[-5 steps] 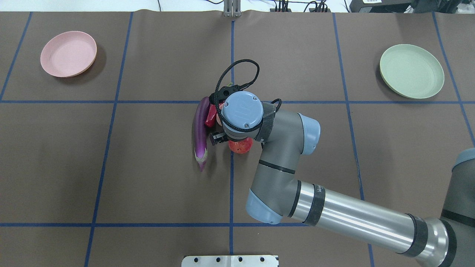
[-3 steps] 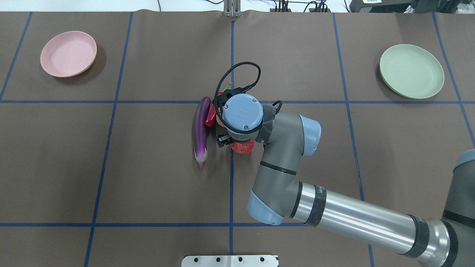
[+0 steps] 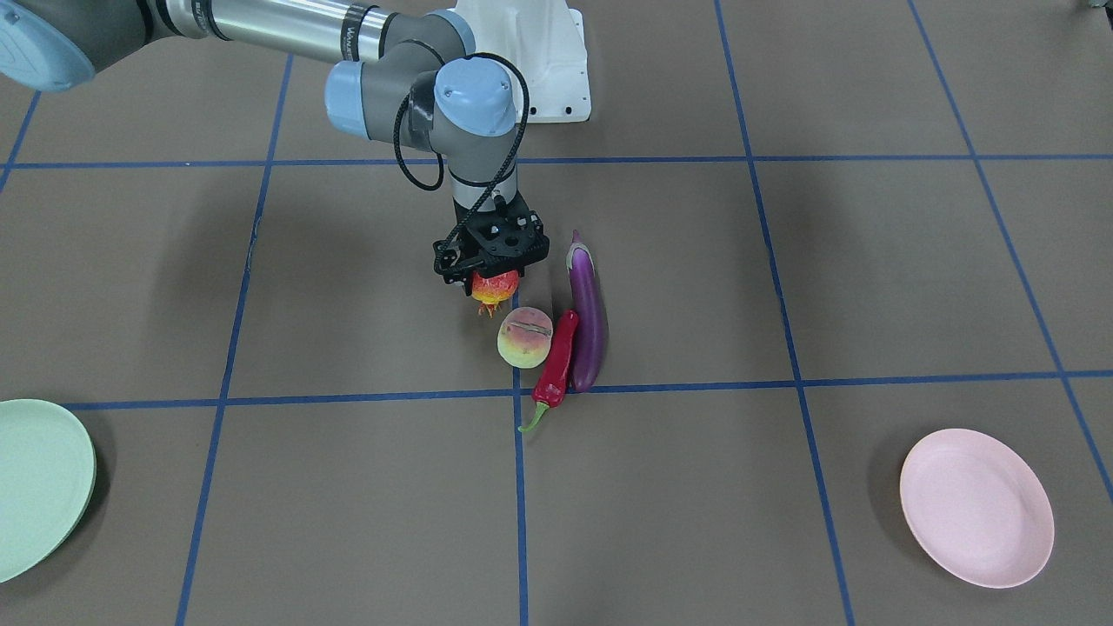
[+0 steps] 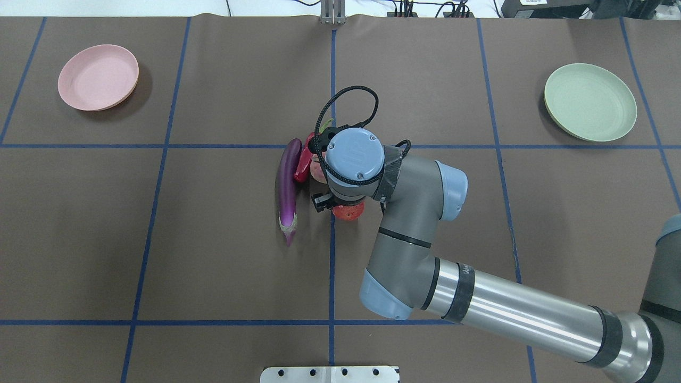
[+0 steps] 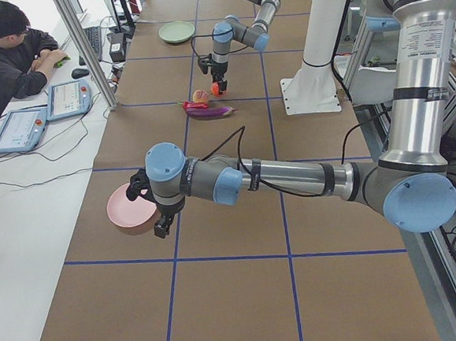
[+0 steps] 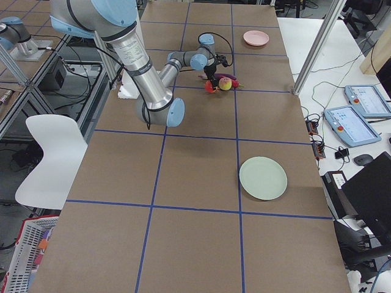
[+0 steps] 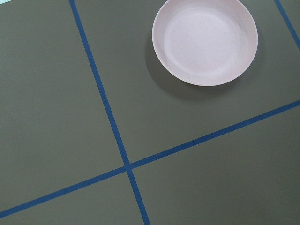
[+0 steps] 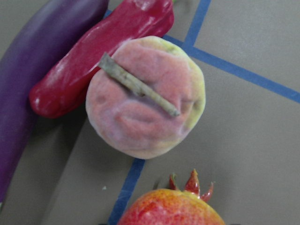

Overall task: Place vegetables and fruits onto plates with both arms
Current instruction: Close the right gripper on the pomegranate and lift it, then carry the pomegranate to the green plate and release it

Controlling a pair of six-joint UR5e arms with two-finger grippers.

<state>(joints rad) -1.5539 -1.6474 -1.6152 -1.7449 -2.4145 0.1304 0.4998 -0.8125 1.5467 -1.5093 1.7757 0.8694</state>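
One right gripper (image 3: 492,280) is closing its jaws around the pomegranate (image 3: 495,286), beside the peach (image 3: 524,337); left gripper's (image 5: 154,209) jaws: cannot tell

- Brown table cover (image 3: 783,278), blue tape grid (image 3: 869,380): directly under the jaws of the right gripper (image 3: 494,276); one tape line runs just below them.
- White flared pedestal (image 3: 541,61): behind the jaws, on the robot's side.
- White drilled bracket (image 4: 330,374): at the table edge, well apart from the jaws.
- Seated operator, dark jacket (image 5: 5,54), with two tablets (image 5: 68,98): beyond the table's far edge.
- White chair (image 6: 52,159) and pink-white basket (image 6: 24,262): off the table, far from the jaws.
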